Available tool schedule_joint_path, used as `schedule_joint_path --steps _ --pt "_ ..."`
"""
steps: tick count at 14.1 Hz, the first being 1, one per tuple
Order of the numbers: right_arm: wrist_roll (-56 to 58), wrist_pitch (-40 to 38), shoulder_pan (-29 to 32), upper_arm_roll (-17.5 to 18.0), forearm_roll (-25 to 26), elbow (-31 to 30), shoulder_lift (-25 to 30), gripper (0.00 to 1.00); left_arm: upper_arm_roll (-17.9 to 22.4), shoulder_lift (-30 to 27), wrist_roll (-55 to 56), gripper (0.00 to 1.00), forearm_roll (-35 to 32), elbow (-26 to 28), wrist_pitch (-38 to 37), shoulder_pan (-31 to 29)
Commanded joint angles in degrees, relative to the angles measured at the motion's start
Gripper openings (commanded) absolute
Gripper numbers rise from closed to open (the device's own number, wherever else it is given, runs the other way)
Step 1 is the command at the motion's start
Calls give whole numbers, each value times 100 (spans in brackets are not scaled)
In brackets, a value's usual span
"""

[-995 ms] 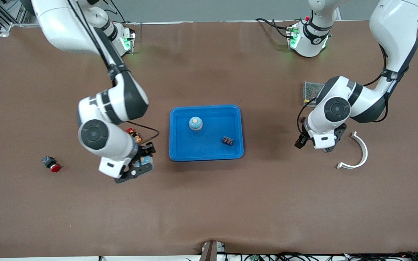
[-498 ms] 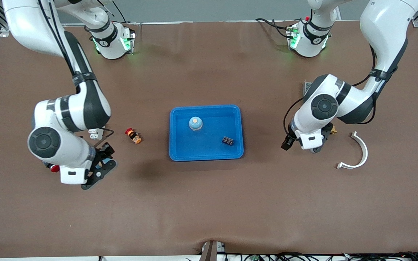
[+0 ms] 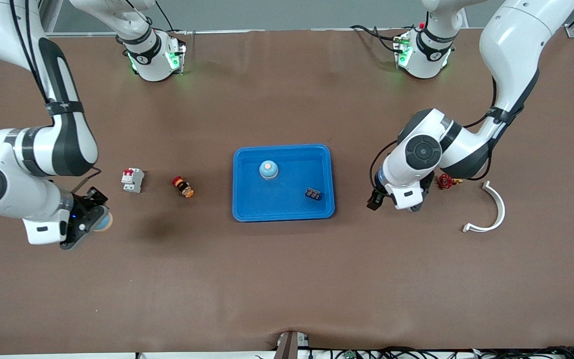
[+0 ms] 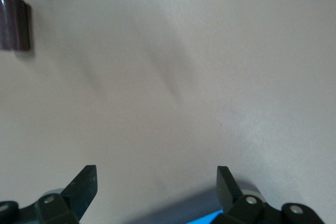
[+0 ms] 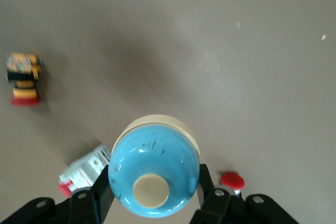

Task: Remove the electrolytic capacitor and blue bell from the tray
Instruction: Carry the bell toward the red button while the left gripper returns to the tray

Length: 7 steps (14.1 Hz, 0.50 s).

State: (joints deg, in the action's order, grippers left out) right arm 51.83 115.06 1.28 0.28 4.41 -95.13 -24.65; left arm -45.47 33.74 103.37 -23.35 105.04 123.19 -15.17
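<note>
A blue bell (image 5: 152,174) sat pinched between the fingers of the right gripper (image 3: 87,220). Within the last second that gripper had swung farther out from the 9 o'clock rim of the tray (image 3: 247,212), over bare table at the right arm's end, so we judged one removal nearly done. The tray had kept a paler bell (image 3: 268,169) at 11 o'clock and a small dark component (image 3: 313,193) at 4 o'clock. The left gripper (image 3: 374,201), fingers spread and empty, had drifted in over the table just off the 3 o'clock rim.
</note>
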Motion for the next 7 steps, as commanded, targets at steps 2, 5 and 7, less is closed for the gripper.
schedule_joint_path --steps 2,5,7 --pt "835 621 573 139 16 -979 435 38 29 317 525 100 -12 -404 -146 321" --pt "1460 1166 952 139 7 -1358 400 38 38 475 903 100 -29 -607 -138 549" --pt "1611 1317 1119 139 7 -1490 374 38 47 555 1123 100 -38 -634 -103 681"
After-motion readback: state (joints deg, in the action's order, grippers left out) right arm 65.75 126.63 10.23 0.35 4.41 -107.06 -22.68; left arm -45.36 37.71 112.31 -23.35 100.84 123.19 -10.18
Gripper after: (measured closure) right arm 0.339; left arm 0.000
